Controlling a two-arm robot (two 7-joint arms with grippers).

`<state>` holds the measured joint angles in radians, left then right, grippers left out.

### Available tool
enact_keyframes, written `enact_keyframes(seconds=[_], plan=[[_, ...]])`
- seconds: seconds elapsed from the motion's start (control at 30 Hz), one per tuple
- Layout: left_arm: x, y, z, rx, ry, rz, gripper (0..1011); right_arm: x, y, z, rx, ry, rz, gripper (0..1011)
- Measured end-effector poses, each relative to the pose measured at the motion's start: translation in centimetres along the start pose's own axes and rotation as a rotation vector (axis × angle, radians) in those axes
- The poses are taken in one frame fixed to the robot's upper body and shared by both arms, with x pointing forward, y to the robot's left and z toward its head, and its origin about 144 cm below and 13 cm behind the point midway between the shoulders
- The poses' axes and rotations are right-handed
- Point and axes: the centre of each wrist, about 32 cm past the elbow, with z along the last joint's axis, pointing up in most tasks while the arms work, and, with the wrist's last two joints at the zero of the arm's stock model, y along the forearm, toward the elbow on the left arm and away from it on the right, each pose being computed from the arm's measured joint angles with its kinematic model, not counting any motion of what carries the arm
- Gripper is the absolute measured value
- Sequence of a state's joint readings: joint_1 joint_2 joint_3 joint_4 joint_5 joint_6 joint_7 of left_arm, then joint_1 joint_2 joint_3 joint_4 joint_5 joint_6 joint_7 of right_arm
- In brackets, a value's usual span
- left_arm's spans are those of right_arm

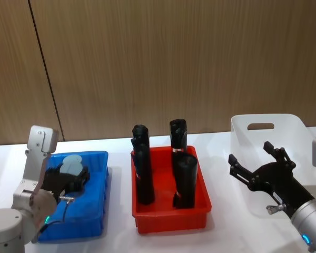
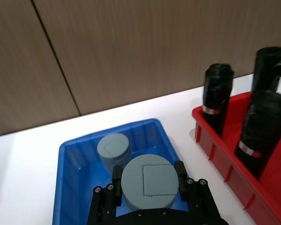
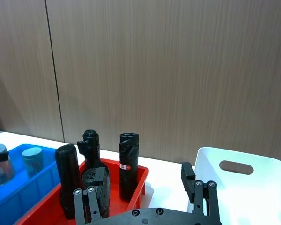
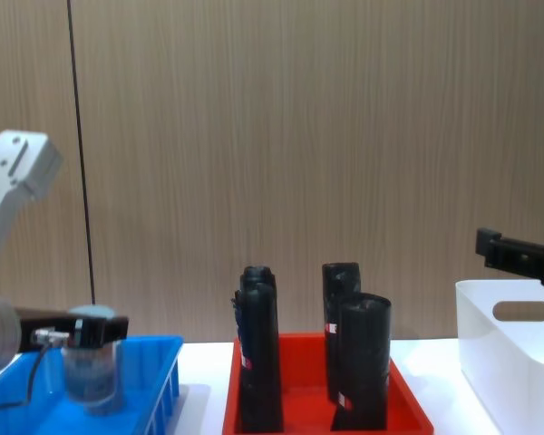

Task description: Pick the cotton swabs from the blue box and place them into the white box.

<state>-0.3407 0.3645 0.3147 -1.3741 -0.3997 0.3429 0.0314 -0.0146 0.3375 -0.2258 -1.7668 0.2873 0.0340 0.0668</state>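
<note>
The step in hand was the pick: the left hand was over the blue box at the robot's left, its fingers pressed against the sides of one tub of cotton swabs, the grey-blue lid facing up between them. From the chest camera the tub's lower part sat below the box's rim, so I could not tell whether it had left the floor of the box. A second tub stood just behind it in the same box. The right hand hung spread and empty in front of the white box on the far right of the counter. Between the two boxes stood a red bin of tall black rolls. The next move probably called for raising the tub straight up clear of the rim, then carrying it high enough to pass over those rolls, or passing it to the waiting right hand, before letting it go inside the white box.
</note>
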Motion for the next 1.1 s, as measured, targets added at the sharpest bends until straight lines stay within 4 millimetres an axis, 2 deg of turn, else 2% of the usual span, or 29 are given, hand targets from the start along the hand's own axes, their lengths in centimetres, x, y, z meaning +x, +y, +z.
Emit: enact_keyframes(seconds=[0.53, 1.1], plan=[[1.6, 1.7, 2.3, -0.136, -0.084, -0.206, 669, 0.0, 0.0, 0.0, 0.000, 0.000, 0.000, 1002], [3.4, 1.9, 3.7, -0.205, -0.106, -0.468, 669, 0.0, 0.0, 0.0, 0.000, 0.000, 0.000, 1002]])
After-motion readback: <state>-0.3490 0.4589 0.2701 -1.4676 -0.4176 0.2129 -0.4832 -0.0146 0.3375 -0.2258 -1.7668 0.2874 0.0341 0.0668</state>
